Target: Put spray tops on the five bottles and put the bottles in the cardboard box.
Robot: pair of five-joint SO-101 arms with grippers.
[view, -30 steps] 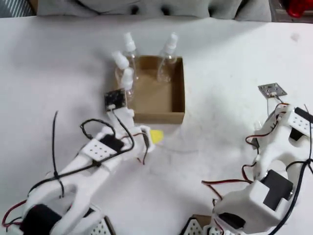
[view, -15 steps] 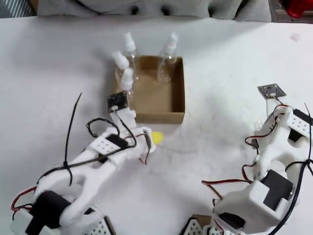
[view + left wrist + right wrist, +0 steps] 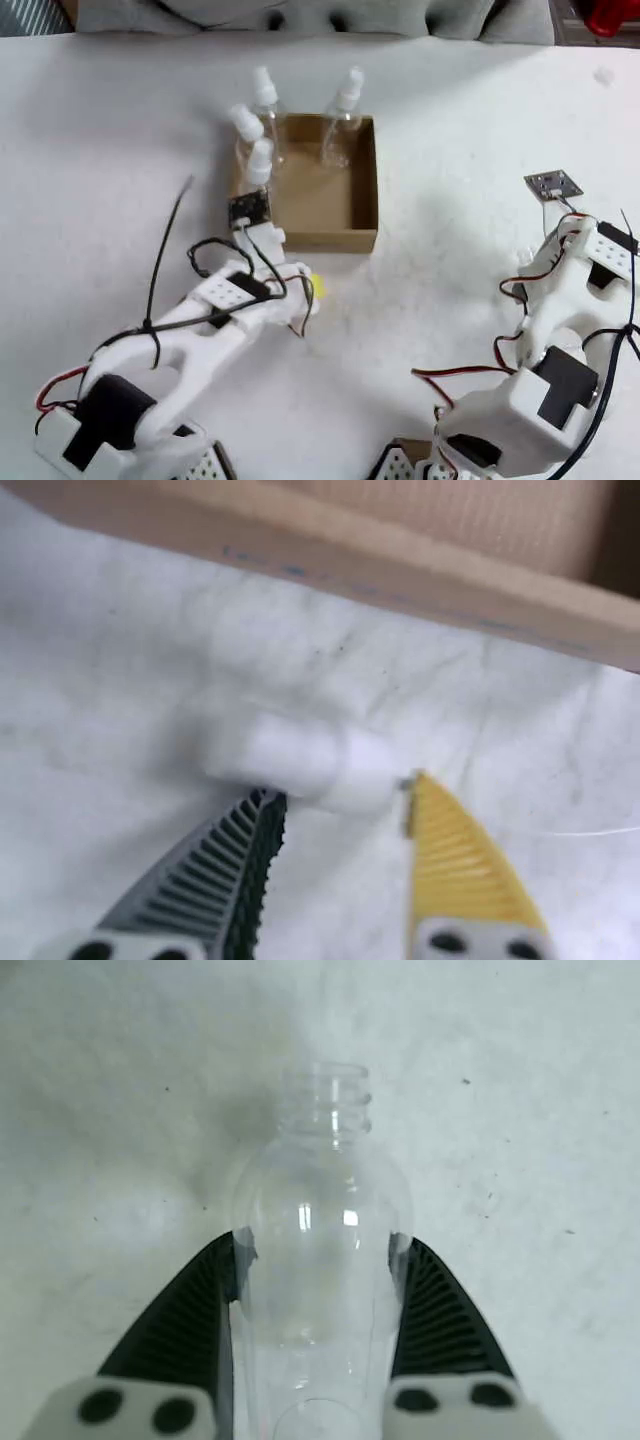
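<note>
A white spray top point(image 3: 300, 758) lies on the table just in front of the cardboard box point(image 3: 420, 575). My left gripper point(image 3: 340, 792) is open, its black and yellow fingertips on either side of the top's near end. In the high view that gripper point(image 3: 308, 290) sits close to the box's point(image 3: 325, 240) front wall. Several bottles with spray tops point(image 3: 262, 95) stand along the box's far and left sides. My right gripper point(image 3: 320, 1245) is shut on a clear bottle point(image 3: 320, 1210) with a bare threaded neck, low over the table.
The right arm point(image 3: 570, 290) is folded at the table's right side, with a small grey board point(image 3: 553, 185) just beyond it. Open white table lies between the arms and to the right of the box. A sofa edge point(image 3: 300, 15) runs along the back.
The left arm has swung a little to the right and its wrist has moved slightly closer to the box. The right arm has kept still.
</note>
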